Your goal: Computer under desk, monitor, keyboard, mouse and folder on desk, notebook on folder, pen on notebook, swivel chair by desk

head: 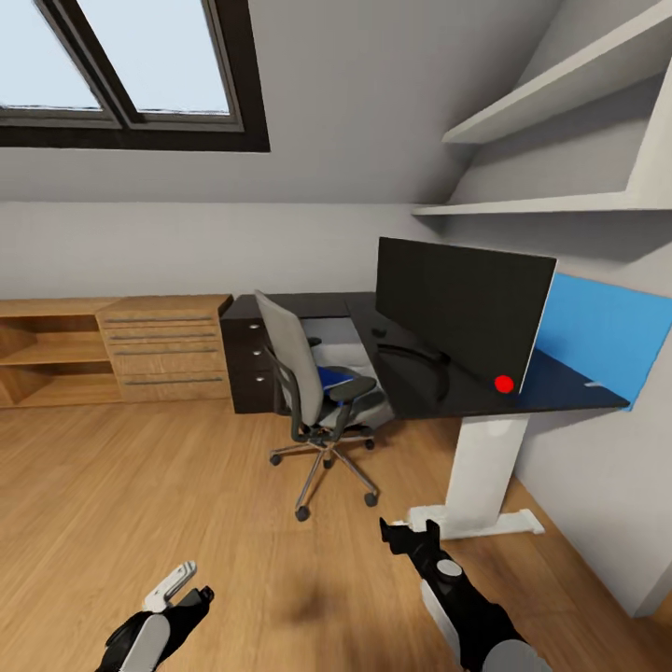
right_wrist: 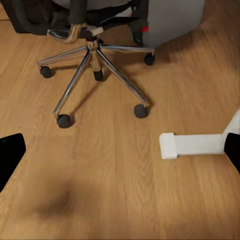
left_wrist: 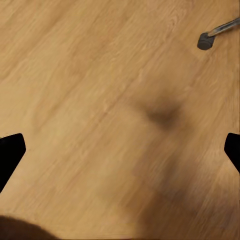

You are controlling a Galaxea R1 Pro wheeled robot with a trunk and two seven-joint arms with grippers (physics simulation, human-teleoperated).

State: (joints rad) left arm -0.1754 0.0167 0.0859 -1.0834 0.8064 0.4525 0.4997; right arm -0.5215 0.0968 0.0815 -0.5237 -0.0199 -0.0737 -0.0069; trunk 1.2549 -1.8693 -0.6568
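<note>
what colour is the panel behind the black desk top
Bright blue back panel, seen best in the head view.

left arm: black shell, grey-white panel, pale fingertip
right arm: black, grey panels, round grey cap

The head camera looks forward and down from standing height across the wood-plank floor toward the grey upholstered swivel chair on its chrome star base and the black-topped counter. Both wrist cameras face down at the floor from close by. The right wrist and head views share the chair base and the counter's white foot.
</note>
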